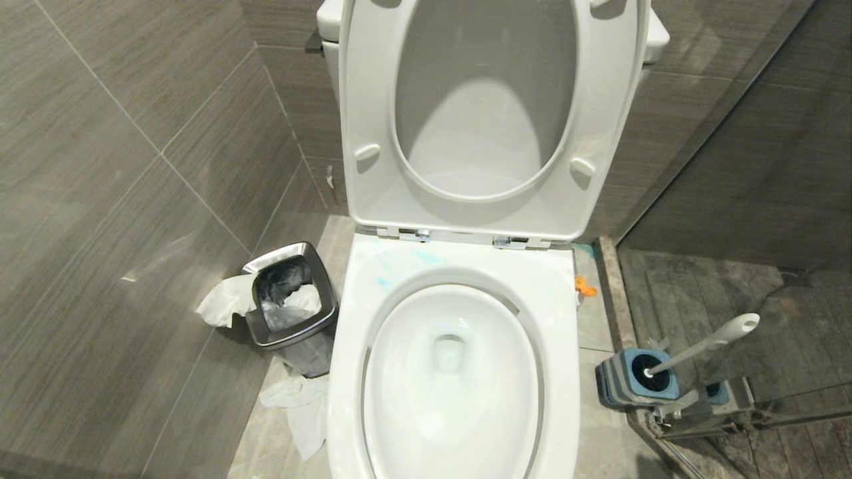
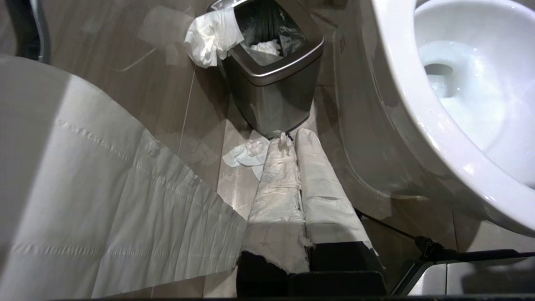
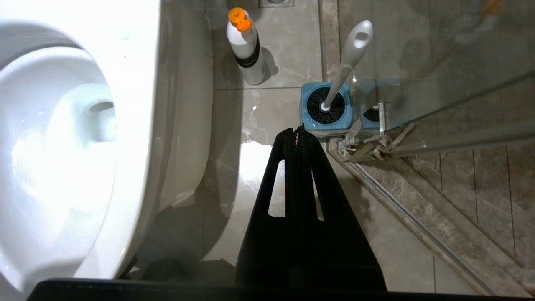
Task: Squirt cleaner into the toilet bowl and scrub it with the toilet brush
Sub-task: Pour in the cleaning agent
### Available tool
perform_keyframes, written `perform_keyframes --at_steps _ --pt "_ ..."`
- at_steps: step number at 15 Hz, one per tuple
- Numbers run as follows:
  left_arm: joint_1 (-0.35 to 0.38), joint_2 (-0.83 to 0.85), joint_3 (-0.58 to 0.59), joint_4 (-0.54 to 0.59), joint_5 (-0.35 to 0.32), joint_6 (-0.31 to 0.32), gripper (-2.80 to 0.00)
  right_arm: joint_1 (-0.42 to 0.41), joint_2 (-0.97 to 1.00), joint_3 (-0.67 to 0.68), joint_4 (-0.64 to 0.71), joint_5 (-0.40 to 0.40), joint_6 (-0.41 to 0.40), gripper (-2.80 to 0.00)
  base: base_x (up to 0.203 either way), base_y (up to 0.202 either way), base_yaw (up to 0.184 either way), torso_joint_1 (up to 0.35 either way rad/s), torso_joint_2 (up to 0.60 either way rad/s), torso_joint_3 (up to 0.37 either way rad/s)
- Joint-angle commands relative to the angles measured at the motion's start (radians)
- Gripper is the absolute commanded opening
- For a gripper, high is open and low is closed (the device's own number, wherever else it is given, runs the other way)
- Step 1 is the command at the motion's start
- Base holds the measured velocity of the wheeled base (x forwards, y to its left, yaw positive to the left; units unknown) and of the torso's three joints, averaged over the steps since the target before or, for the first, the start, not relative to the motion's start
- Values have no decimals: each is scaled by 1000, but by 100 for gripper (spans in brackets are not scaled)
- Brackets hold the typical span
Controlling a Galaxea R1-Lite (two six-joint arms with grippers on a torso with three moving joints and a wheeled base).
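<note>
Tiled floor, white-handled toilet brush [image 3: 349, 54] upright

A: Head cam's looking steeply down at the toilet bowl [image 1: 452, 372], centre frame, fairly near.
B: Wrist cams?
A: Both sitting above the bowl's rim, facing down; left is catching the bowl upper right, right's showing it at left. All three are sharing it.
</note>
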Motion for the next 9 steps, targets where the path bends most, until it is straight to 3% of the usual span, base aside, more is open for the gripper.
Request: perform_keyframes --at_steps 1,9 --pt "0 2 0 0 -1 0 -280 0 84 2 -30 -1 2 -280 0 0 0 5 -2 -192" --pt "0 2 0 0 -1 5 -280 31 123 57 -42 46 -5 -280 0 0 0 5 3 -196"
